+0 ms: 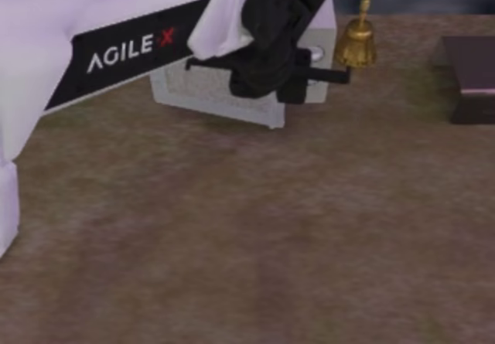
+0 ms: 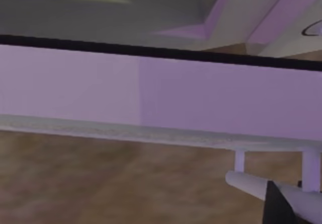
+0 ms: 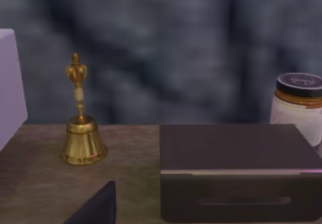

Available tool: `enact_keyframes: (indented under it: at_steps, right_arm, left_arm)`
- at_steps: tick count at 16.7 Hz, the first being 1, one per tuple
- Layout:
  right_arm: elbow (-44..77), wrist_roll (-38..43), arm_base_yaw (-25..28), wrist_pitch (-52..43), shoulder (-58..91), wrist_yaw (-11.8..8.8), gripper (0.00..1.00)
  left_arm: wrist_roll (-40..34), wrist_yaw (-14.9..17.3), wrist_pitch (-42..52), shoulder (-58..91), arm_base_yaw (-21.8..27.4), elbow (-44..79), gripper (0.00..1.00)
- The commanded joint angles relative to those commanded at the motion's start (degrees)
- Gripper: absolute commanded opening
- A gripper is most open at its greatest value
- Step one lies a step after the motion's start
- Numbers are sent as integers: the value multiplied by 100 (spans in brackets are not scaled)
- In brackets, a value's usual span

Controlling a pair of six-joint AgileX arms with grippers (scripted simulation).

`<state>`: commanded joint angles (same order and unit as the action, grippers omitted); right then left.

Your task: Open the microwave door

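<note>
Though most of the near table [image 1: 255, 243] lies bare in the top view, our left arm reaches across it from the left edge to the far side, where the microwave [image 1: 325, 19] stands. There our left gripper [image 1: 298, 77] sits at the front of the oven, over the right edge of the door [image 1: 209, 89]. The door's mesh window faces the table and slants away from the oven body, so we judge it already ajar. In the left wrist view the door's top edge runs across the picture, with the handle [image 2: 266, 183] on its two posts just beside a dark fingertip [image 2: 282, 209]. The tip touches or nearly touches the bar, but we cannot tell whether the fingers are clenched on it or released.

We judge the step in hand to be the pull on the handle. The next move calls for swinging the gripper out along the door's arc, towards us, without slipping off the thin bar.

Farther right stand a bell [image 1: 357, 39] and a dark box [image 1: 472, 77]. The right gripper shows only as a dark tip in its own wrist view, parked, facing the box.
</note>
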<state>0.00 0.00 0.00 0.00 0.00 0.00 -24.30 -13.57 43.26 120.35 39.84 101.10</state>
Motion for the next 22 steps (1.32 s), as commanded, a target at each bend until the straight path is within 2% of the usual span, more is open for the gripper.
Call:
enact_keyframes:
  at_steps: [11, 22]
  right_arm:
    - [0, 0, 0, 0, 0, 0, 100]
    - [0, 0, 0, 0, 0, 0, 100]
  left_arm:
    - [-34, 44, -7, 5, 47, 14, 0]
    - [277, 140, -195, -246, -33, -379, 0]
